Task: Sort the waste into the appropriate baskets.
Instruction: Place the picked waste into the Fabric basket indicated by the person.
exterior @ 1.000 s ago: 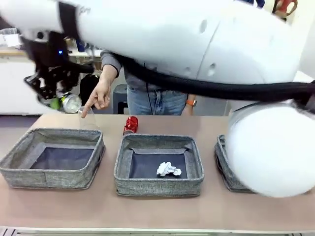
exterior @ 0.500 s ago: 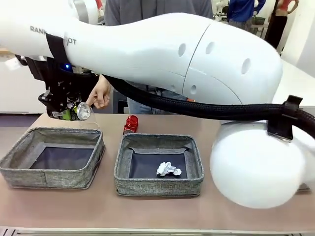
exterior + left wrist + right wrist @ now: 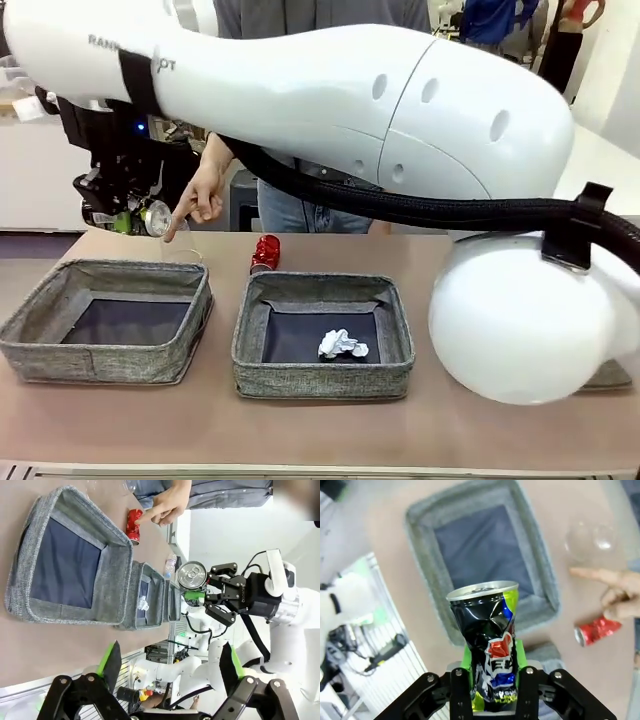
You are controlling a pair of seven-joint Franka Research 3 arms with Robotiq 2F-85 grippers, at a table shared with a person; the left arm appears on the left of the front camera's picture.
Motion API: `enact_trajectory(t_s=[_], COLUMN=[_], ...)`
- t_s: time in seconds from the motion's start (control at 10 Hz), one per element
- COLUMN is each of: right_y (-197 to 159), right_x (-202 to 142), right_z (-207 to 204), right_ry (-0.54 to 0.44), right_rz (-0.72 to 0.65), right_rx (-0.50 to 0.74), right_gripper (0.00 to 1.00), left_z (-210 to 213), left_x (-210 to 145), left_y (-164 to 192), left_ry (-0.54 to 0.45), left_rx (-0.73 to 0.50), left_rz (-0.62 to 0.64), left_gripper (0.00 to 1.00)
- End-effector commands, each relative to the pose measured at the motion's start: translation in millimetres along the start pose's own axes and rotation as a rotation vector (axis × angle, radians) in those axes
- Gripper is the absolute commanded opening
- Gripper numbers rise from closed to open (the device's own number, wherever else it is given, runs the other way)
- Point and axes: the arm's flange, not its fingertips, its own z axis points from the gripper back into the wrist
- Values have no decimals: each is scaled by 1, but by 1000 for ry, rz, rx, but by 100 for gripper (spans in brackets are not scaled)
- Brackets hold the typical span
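Biggest thing in the room was the table, and sweeping right across it came the right arm, a great white sweep reaching over to the robot's left side.

Down on the table sat the left basket with its dark bottom bare, and beside it the middle basket.

At the far side stood a person, one hand out with a finger pointing down toward the table.

And there was the right gripper, up in the air above the far edge of the left basket, its green pads pinching the crushed dark printed can from both sides. The can was clear of the table, silver top showing.

The left gripper hung back, jaws spread wide, nothing between them.

Smaller stuff next. The red drink can lay on the table just behind the gap between the two baskets, near the pointing hand. The clear plastic cup stood behind the left basket's far corner, right under that finger. And the crumpled white paper ball lay in the middle basket.
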Motion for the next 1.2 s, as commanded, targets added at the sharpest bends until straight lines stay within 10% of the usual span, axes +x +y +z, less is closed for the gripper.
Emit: enact_trajectory(t_s=[0.0,0.5,0.7,1.1], right_y=[-29,-38,-40,-43], right_x=[160,170,170,171], right_z=[12,5,4,3], right_ry=[46,79,71,64], right_rz=[50,35,26,2], right_rx=[142,129,144,157], right_gripper=[36,36,95,100], left_z=[1,1,1,1], left_x=[-1,-1,-1,-1], left_y=[-1,-1,-1,-1], left_ry=[9,9,9,9], left_rx=[11,11,11,11], left_rz=[0,0,0,0], left_gripper=[100,100,100,100])
